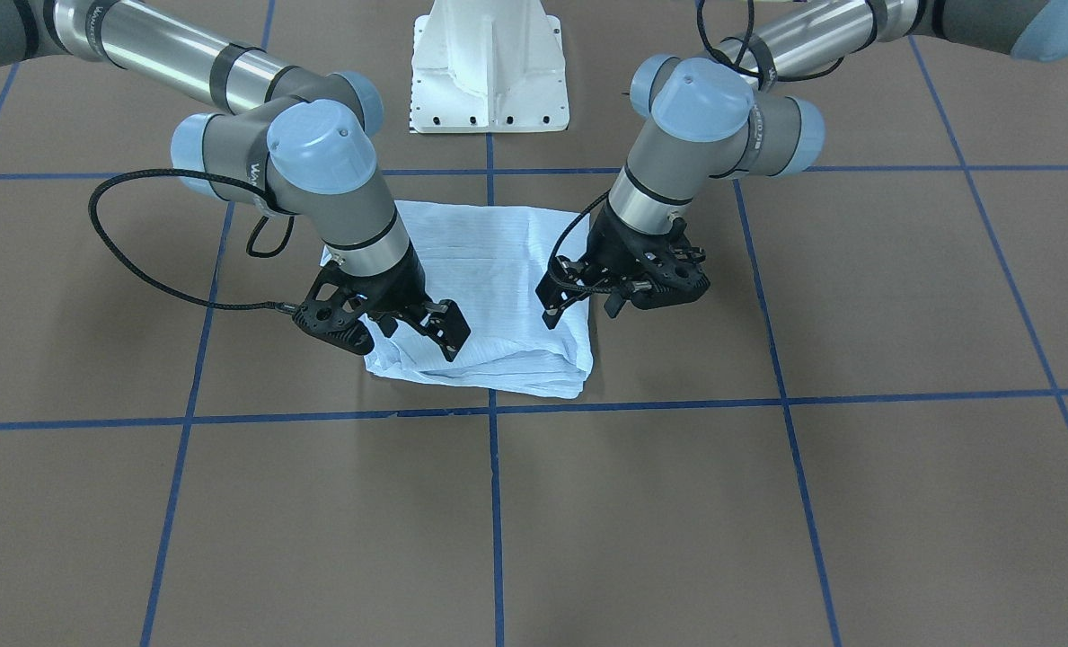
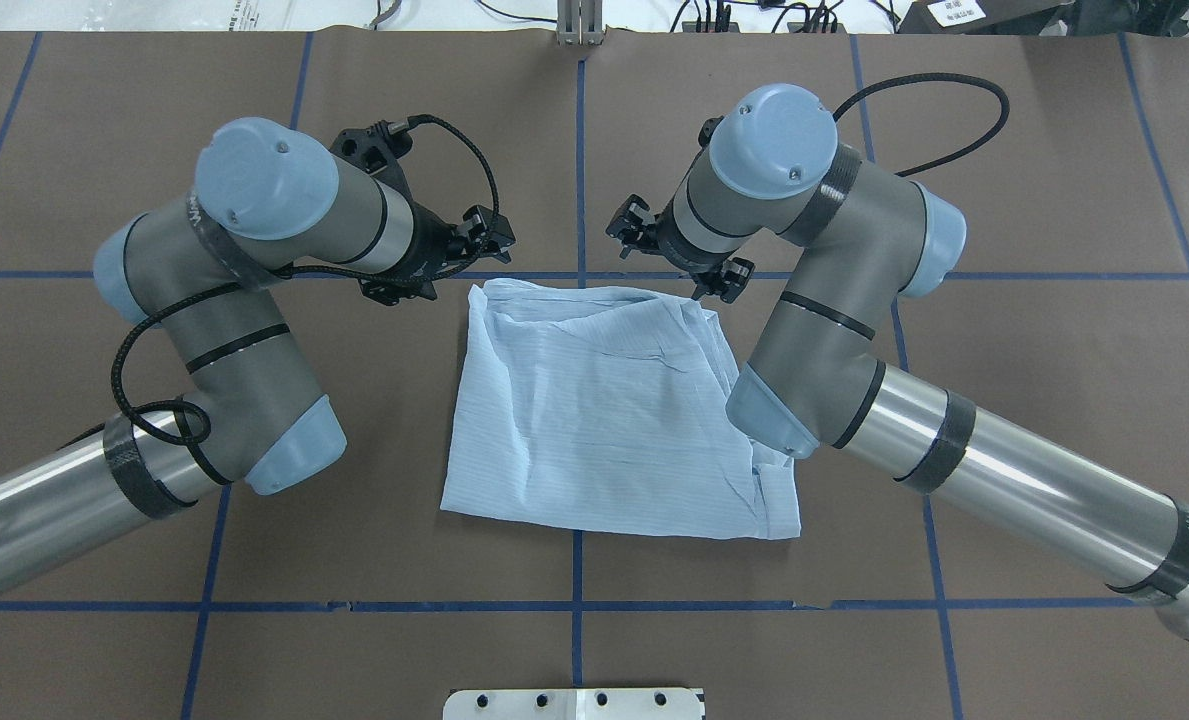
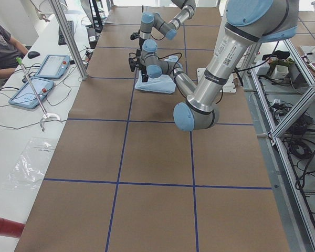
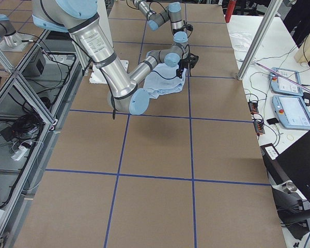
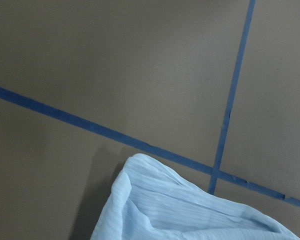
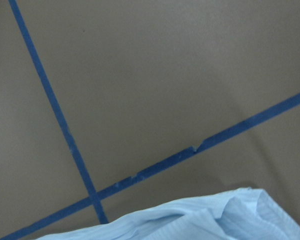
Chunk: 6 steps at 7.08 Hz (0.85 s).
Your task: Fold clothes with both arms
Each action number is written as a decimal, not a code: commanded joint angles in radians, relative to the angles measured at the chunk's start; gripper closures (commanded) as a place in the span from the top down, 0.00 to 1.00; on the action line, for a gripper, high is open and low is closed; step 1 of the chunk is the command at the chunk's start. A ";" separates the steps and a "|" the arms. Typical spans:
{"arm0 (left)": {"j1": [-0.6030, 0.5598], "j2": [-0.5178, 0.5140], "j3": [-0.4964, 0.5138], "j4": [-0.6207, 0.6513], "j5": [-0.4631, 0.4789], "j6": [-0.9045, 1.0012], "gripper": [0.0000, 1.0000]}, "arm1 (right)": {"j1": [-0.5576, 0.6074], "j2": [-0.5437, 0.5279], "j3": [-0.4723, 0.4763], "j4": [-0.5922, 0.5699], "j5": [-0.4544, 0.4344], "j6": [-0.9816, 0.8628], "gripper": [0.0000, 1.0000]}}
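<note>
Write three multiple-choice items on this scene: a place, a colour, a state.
1. Where does the shirt lie?
A. On the table, between the left arm and the right arm.
B. Draped over one arm.
C. On the floor.
2. What colour are the tape lines?
A. Red.
B. Yellow.
C. Blue.
3. How is the shirt?
A. Hanging from both grippers.
B. Folded, lying on the table.
C. Spread out, sleeves wide.
Answers: 1 A, the overhead view shows it; 2 C, the grid is blue; 3 B, layered edges show; left gripper and right gripper stand open.
</note>
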 commanded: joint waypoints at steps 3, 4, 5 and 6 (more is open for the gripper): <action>-0.228 0.169 -0.011 0.003 -0.061 0.562 1.00 | 0.220 -0.187 0.000 -0.008 0.088 -0.573 1.00; -0.292 0.230 -0.010 0.003 -0.080 0.730 1.00 | 0.299 -0.239 0.003 -0.010 0.159 -0.729 1.00; -0.375 0.294 -0.012 0.003 -0.129 0.862 1.00 | 0.376 -0.308 0.002 -0.010 0.217 -0.874 1.00; -0.458 0.339 -0.011 0.003 -0.176 0.989 1.00 | 0.439 -0.364 0.002 -0.011 0.257 -1.038 1.00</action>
